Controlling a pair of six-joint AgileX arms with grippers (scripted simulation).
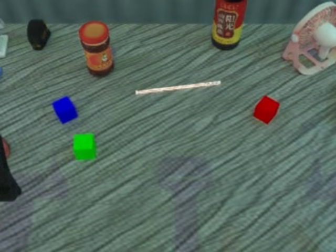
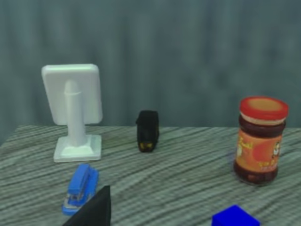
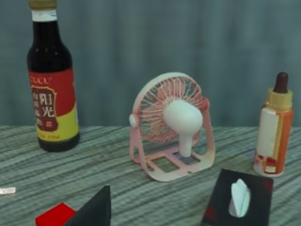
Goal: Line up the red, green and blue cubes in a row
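- Three cubes are sitting loose on the worktop [image 1: 173, 157], nothing gripping any of them.
- The blue cube [image 1: 64, 109] is over on the left side, turned a bit off-square. The green cube [image 1: 84, 146] is just in front of it and slightly to the right, near but not touching.
- The red cube [image 1: 266, 109] is way off on the right side, well apart from the other two, so no row to speak of.
- A thin pale stick [image 1: 178, 87] lies between the two groups, a little further back.
- The left arm only shows as a dark bit at the left edge of the top view [image 1: 6, 178], beside the green cube but apart from it. Its wrist camera catches a corner of the blue cube down low and one dark finger [image 2: 94, 209]. Can't tell whether the left jaws are apart or together.
- Same deal on the right: it's out of the top view, and its wrist camera shows one dark finger [image 3: 94, 209] with the red cube right beside it in the picture. Jaws state, can't tell either.
- Clutter along the back: red-lidded jar [image 1: 96, 48], soy sauce bottle [image 1: 229, 23], pink fan [image 1: 315, 42], small black object [image 1: 38, 34].
- The wrist views also show a blue stapler [image 2: 81, 187], a white stand [image 2: 74, 110], a dropper bottle [image 3: 273, 127] and a black tissue box [image 3: 239, 197].
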